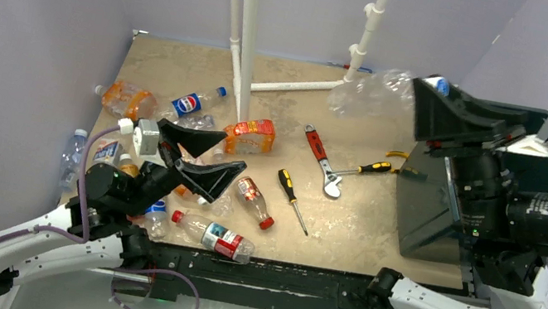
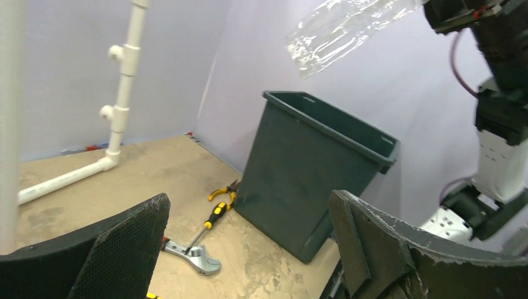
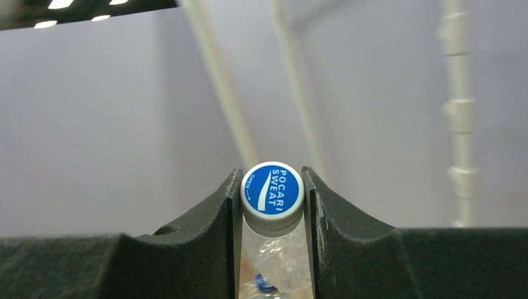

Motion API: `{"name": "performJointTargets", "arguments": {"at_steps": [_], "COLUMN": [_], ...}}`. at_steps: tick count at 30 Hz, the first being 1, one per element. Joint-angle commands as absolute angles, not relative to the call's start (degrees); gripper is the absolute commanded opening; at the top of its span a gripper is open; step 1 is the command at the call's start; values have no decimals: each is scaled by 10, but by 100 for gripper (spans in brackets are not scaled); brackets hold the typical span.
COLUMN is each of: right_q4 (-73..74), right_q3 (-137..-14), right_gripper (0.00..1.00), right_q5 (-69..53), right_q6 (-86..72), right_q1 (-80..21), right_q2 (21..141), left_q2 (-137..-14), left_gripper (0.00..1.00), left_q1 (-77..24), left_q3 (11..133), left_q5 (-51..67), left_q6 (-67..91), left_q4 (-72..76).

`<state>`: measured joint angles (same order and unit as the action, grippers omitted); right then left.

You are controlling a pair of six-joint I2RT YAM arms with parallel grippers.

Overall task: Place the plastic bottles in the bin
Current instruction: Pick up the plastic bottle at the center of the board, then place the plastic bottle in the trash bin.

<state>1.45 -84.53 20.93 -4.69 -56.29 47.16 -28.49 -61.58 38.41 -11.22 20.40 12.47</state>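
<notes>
Closest to the lens in the right wrist view, the right gripper (image 3: 272, 187) is clamped with its 2 fingers (image 3: 205, 230) on the neck of a clear crumpled bottle (image 3: 274, 249), just under its blue cap (image 3: 272, 190). From the top view I see that bottle held in the air at the upper right of the frame, just left of the bin (image 1: 422, 204). At lower left the left gripper (image 1: 203, 155) hangs with jaws spread wide open over loose bottles (image 1: 217, 236) scattered on the left half of the table (image 1: 358, 236).
</notes>
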Motion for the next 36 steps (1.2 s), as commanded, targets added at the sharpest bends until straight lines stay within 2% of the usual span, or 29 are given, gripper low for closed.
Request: {"name": "performJointTargets", "arguments": {"at_steps": [1,4,11,16,21,29,33,36], "right_q4": [-18,-79,-181,-401,-404,-417,-526,-508], "right_q3": [-869,-863,-875,-849,-858,-859,-858,-868], "right_gripper": [0,0,0,0,0,0,0,0], "right_q5": [471,555,647,702,724,747,743,736], "right_q6": [83,148,276,499,528,565,671,669], "right_q1": [-562,-562,-562,-562,-562,-561,-553,-517], "right_q2": [495,496,516,521,516,531,559,583], "left_q2": [-271,-270,-297,-324,-320,-273,-279,-283], "left_gripper": [99,99,99,99,99,99,99,99], "left_q1": [-616,-616,-616,-616,-616,-616,-616,-616], "left_q3": [371,367,375,399,398,371,392,397], "left_q5": [-197,-199,-229,-276,-382,-415,-420,-419], "left_q6": [230,241,273,321,419,444,448,454], "left_q4": [93,86,51,-16,-67,-78,-114,-125]}}
